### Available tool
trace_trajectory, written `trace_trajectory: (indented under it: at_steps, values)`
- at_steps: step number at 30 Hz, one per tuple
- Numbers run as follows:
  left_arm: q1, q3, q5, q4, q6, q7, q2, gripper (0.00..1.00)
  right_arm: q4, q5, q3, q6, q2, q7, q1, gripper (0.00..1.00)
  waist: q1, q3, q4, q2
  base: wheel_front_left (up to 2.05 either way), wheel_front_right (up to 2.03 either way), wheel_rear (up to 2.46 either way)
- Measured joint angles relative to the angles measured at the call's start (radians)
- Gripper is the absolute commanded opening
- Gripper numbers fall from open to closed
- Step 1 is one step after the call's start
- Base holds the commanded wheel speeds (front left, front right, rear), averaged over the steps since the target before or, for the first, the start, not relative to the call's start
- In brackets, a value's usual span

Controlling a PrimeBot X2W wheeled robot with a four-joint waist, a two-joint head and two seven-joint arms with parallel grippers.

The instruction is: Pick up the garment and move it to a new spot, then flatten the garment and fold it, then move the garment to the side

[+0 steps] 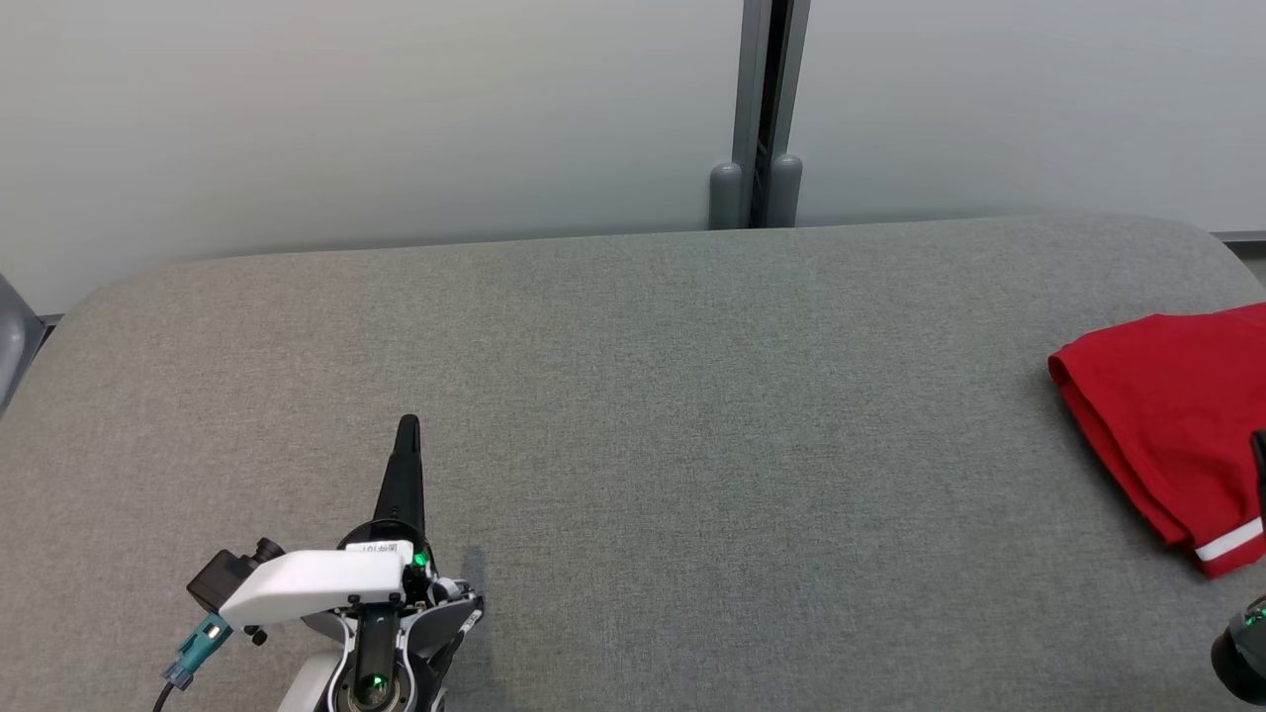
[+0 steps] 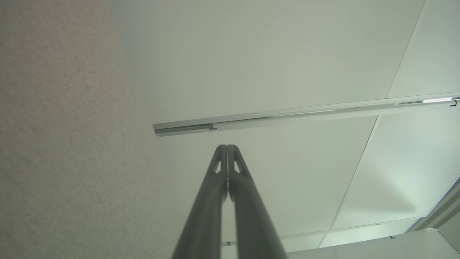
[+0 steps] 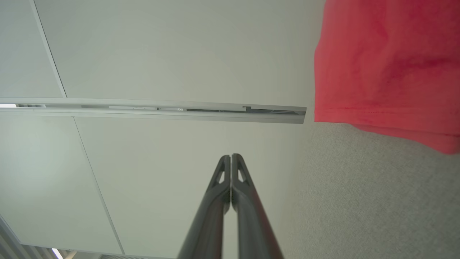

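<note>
The garment [image 1: 1177, 425] is red with a white stripe near its hem and lies folded at the right edge of the grey table [image 1: 633, 415]. The right wrist view has the garment [image 3: 388, 64] at its upper right. My left gripper [image 1: 407, 427] rests at the lower left of the head view, shut, holding nothing, far from the garment. Its fingers press together in the left wrist view, where the left gripper [image 2: 227, 146] points at the pale wall. My right gripper [image 3: 230, 156] is shut and empty, beside the garment without touching it. A dark part of the right arm [image 1: 1248, 643] sits at the lower right edge.
A pale wall [image 1: 376, 119] with a grey post [image 1: 757, 129] stands behind the table. The table's rounded back edge runs along the wall. A metal rail [image 2: 305, 113] crosses the wall panels, and the rail [image 3: 154, 109] also crosses the right wrist view.
</note>
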Motion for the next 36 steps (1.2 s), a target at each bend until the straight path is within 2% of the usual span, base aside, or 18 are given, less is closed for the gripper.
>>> trace_trajectory:
  at_steps: [36]
  values:
    - [0.0, 0.0, 0.0, 0.0, 0.0, 0.0, 0.0, 0.0, 0.0, 0.005, 0.005, 0.0, -0.003, -0.004, 0.0, 0.0, 0.0, 0.0, 0.0, 0.0, 0.0, 0.0, 0.0]
